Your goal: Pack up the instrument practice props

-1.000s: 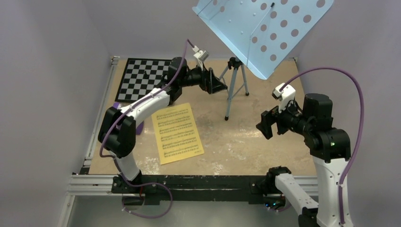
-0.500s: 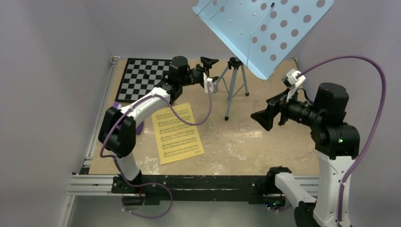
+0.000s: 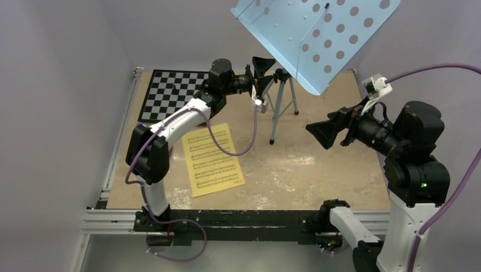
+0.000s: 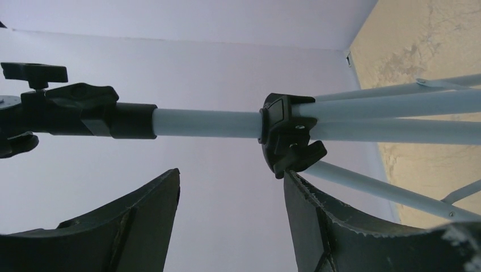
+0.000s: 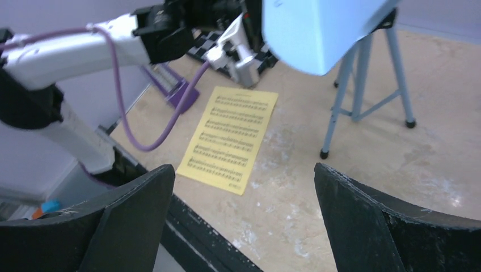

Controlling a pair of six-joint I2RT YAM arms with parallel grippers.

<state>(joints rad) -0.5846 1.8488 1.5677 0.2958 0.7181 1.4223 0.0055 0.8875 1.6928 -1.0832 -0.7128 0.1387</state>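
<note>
The light blue music stand stands at the back. Its hole-dotted tray point(image 3: 317, 34) is tilted high over the tripod legs point(image 3: 281, 107). My left gripper point(image 3: 262, 71) is open and empty just left of the black tripod hub point(image 3: 279, 73). In the left wrist view the pole point(image 4: 204, 123) runs across beyond the gripper point(image 4: 231, 171), and one fingertip point(image 4: 295, 181) is at the black hub point(image 4: 283, 136). The yellow music sheet point(image 3: 214, 160) lies flat at front left. The purple metronome point(image 5: 184, 96) sits behind the left arm. My right gripper point(image 3: 323, 131) is open, empty and raised above the table point(image 5: 244, 167).
A black-and-white checkerboard point(image 3: 170, 93) lies at the back left corner. The left arm's purple cable point(image 3: 238, 144) hangs over the sheet's top edge. Lilac walls close in the table on three sides. A black frame rail point(image 3: 238, 218) runs along the near edge.
My left gripper has swung back and up to the tripod hub and turned over. My right arm has lifted, its open gripper still pointing left.
</note>
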